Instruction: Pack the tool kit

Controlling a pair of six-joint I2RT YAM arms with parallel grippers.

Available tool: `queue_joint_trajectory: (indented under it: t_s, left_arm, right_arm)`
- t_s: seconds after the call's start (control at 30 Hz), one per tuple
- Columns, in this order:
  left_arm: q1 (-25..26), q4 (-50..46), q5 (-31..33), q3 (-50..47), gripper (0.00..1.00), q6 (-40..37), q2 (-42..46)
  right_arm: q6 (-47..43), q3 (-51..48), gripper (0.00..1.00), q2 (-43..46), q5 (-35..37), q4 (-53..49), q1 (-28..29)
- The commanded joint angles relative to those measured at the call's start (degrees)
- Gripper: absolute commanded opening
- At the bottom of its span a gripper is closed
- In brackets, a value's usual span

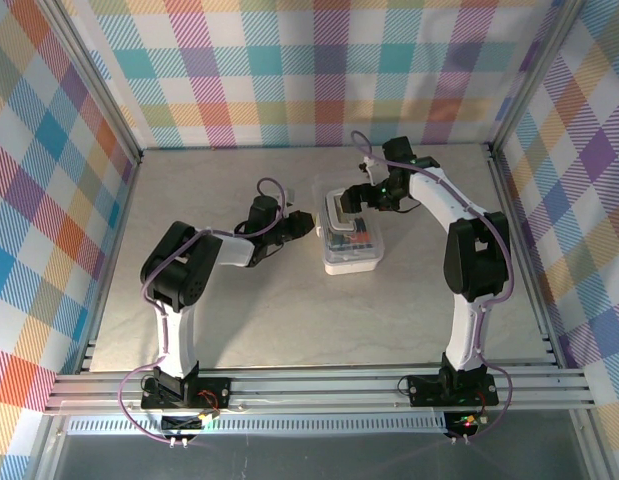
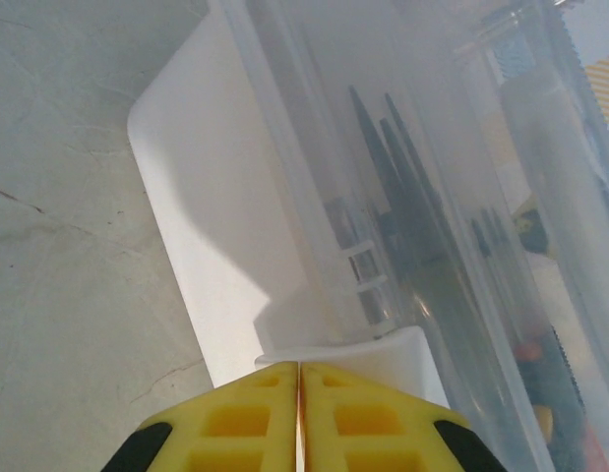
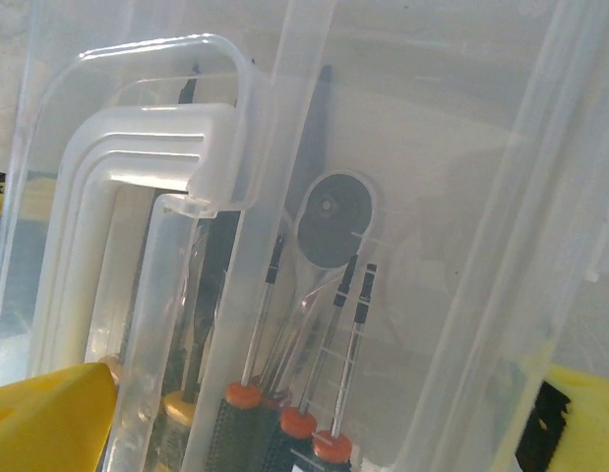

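Note:
The tool kit's translucent white case lies in the middle of the table with its lid down. Through the lid I see red-and-black-handled screwdrivers, a yellow-handled tool and the case's white handle. My left gripper is at the case's left side. Its yellow fingers are shut together, tips against a white tab on the case's edge. My right gripper hovers over the far end of the case, open wide, with one yellow finger on each side of the lid.
The grey tabletop is ringed by an aluminium frame and checkered walls. Bare table lies to the left of the case.

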State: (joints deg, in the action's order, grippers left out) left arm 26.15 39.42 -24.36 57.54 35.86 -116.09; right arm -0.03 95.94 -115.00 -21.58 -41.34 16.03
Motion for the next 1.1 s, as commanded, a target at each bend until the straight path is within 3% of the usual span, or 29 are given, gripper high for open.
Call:
queue_joint_trajectory:
  t_s: [0.0,0.1,0.27,0.37,0.43,0.53,0.6,0.73,0.93,1.0,1.07]
  left_arm:
    - [3.47,3.36,-5.66,-1.11,0.09,2.35,-3.73]
    - [3.39,1.36,-5.01,-1.02,0.09,0.66,-2.72]
    - [1.81,-11.95,-2.35,2.79,0.09,-7.68,2.63]
    - [0.04,-21.51,-0.43,7.24,0.13,-13.65,6.14]
    - [-1.29,-27.26,1.05,10.31,0.21,-17.1,8.58]
    - [-3.54,-33.92,3.51,13.8,0.49,-21.0,12.86]
    - [-5.21,-37.08,6.54,14.51,1.0,-23.1,16.59]
    - [-8.05,-37.51,16.76,9.8,1.0,-25.53,25.72]
    - [-9.98,-23.64,43.31,-10.28,1.0,-31.29,40.84]
    - [-11.29,-21.96,48.47,-14.8,0.99,-32.75,42.48]
    - [-12.87,-20.91,49.8,-17.96,0.99,-32.97,42.57]
  right_arm:
    - [2.63,-2.25,0.99,-0.5,-9.93,-2.97,2.78]
    - [2.1,-1.79,0.99,-0.23,-8.8,-3.92,2.72]
    - [1.2,2.28,0.99,0.4,-7.81,-5.34,1.36]
    - [-0.03,8.04,0.99,0.13,-7.12,-7.16,-0.25]
    - [-0.72,12.06,0.99,0.17,-6.73,-8.1,-1.78]
    - [-0.63,15.35,0.99,2.07,-5.8,-6.69,-5.17]
    - [0.03,14.01,0.99,5.06,-4.54,-2.75,-8.03]
    - [0.18,1.83,0.99,15.04,1.6,11.4,-12.46]
    - [1.16,-35.18,0.99,33.84,8.77,47.65,-17.64]
    - [0.07,-44.83,0.99,37.46,12.12,55.52,-18.15]
    - [0.33,-50.69,0.99,39.44,14.37,58.48,-18.33]
